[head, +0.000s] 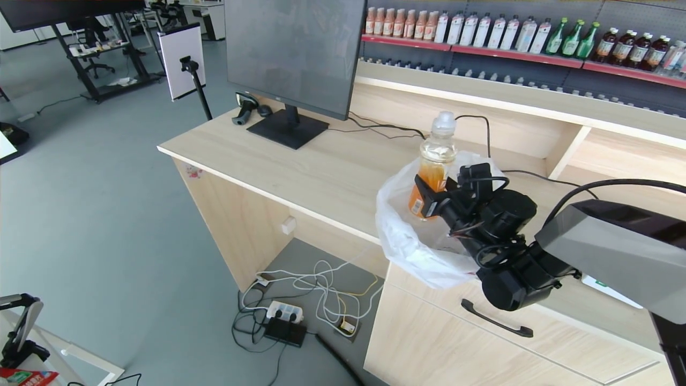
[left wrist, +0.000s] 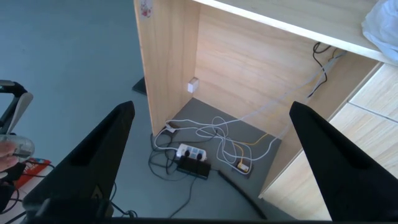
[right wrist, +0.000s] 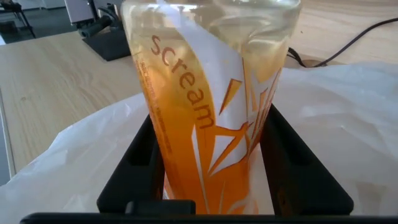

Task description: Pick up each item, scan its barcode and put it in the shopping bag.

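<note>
While clamping bottle (head: 437, 155) in right hand (head: 429, 199), holds it upright at bag (head: 396, 230) mouth on worktop (head: 321, 166) | long axis vertical, bag just beneath | left hand (left wrist: 211, 109) wide open, empty, low, well apart.

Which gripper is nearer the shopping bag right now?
Right. The right gripper holds the bottle at the mouth of the shopping bag; the left gripper hangs open, lower down, away from the counter.

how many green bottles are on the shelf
3, side by side on the red shelf: a left green bottle, a middle one, a right one, between the white bottles and the dark bottles. More may sit beyond the picture's edge.
</note>
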